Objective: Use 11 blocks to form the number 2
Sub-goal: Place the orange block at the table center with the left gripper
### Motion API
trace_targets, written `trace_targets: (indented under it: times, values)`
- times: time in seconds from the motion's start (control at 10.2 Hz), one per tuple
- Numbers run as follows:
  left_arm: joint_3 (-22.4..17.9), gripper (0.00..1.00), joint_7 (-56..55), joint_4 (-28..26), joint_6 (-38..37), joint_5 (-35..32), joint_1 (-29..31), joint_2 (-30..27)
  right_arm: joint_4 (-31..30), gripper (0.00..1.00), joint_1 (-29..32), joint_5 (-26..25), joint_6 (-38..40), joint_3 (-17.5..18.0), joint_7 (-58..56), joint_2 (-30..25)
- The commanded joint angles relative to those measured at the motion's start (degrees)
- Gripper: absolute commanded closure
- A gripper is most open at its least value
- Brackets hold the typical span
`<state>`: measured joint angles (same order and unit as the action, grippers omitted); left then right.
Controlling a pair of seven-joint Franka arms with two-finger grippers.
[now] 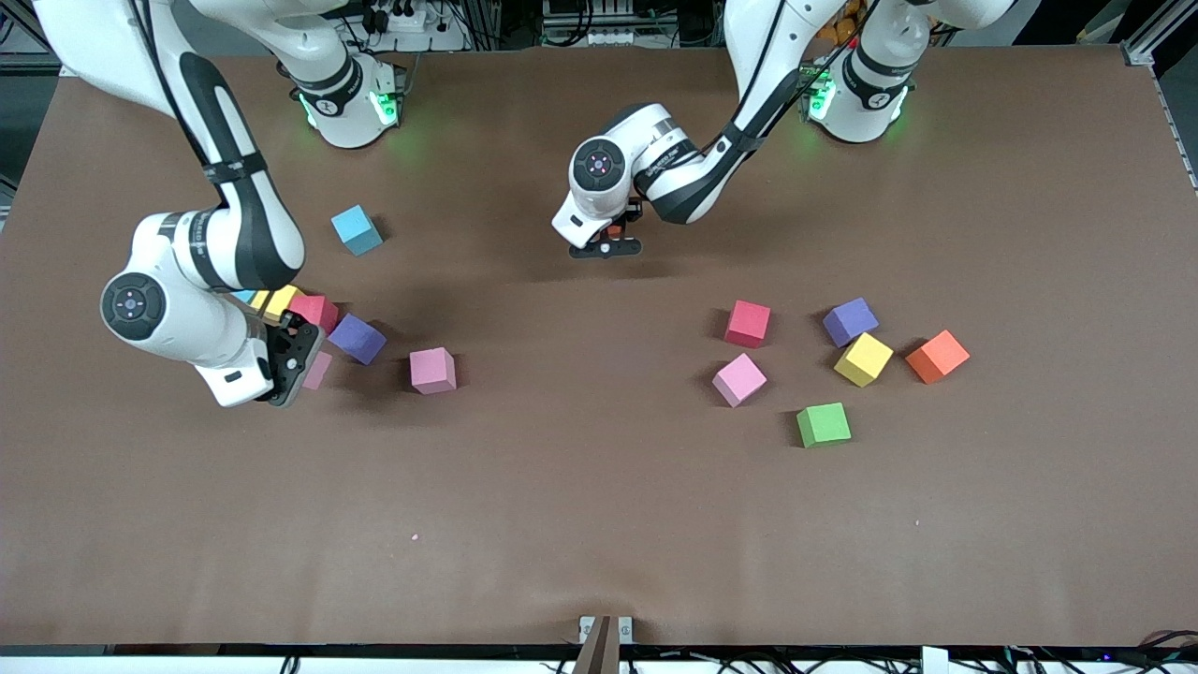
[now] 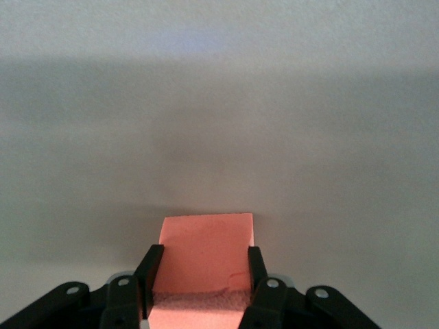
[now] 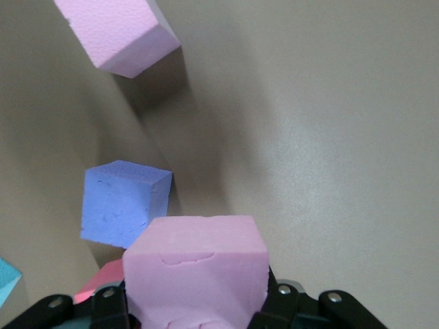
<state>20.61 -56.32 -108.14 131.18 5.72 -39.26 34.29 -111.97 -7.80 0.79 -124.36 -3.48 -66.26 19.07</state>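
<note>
My left gripper (image 1: pixel 606 245) hangs over the bare middle of the table, shut on an orange block (image 1: pixel 614 229); its wrist view shows that block (image 2: pixel 206 247) between the fingers (image 2: pixel 148 274). My right gripper (image 1: pixel 301 363) is shut on a pink block (image 1: pixel 319 370) (image 3: pixel 195 274), high above the table near a purple block (image 1: pixel 357 338) (image 3: pixel 123 202), a red one (image 1: pixel 315 311) and a yellow one (image 1: pixel 279 301). Another pink block (image 1: pixel 432 370) (image 3: pixel 116 31) lies close by. Toward the left arm's end lie red (image 1: pixel 748 323), pink (image 1: pixel 738 379), purple (image 1: pixel 850 321), yellow (image 1: pixel 863 358), orange (image 1: pixel 937 356) and green (image 1: pixel 824 424) blocks.
A light-blue cube (image 1: pixel 357 229) sits near the right arm's base. A second light-blue cube (image 1: pixel 245 296) peeks out from under the right arm beside the yellow block. The brown table (image 1: pixel 599 524) stretches bare toward the front camera.
</note>
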Motion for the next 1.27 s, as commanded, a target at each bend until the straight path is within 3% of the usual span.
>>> trace_targets:
  times: [0.0, 0.39, 0.49, 0.59, 0.88, 1.17]
  values:
    - [0.0, 0.50, 3.1, -2.8, 1.9, 0.3, -1.6, -0.6, 0.6, 0.59, -1.4, -1.3, 4.4, 0.0, -0.5, -1.9]
    - [0.0, 0.49, 5.4, -3.8, 1.9, -3.4, -2.0, -0.3, 0.8, 0.57, -5.6, -1.3, 1.6, 0.1, 0.1, -1.6]
    - [0.0, 0.34, 5.3, -3.5, 1.8, -3.4, -1.9, -0.1, 1.1, 0.57, -6.1, -1.3, 1.3, 0.1, -0.4, -1.5]
    - [0.0, 0.00, 4.5, -3.0, 1.6, -3.4, -1.9, 0.1, 1.1, 0.56, -6.3, -1.4, 1.3, 0.1, -0.7, -1.5]
    - [-0.5, 0.00, 4.4, -2.6, -1.5, -3.4, -0.6, -3.1, 1.6, 0.55, -7.0, -1.4, 1.4, 0.1, -2.4, -1.5]
    - [-0.7, 0.00, 4.7, 7.2, -15.5, -3.4, 5.3, -4.5, 1.6, 0.55, -7.3, -1.3, 2.1, 0.1, -5.1, -2.0]
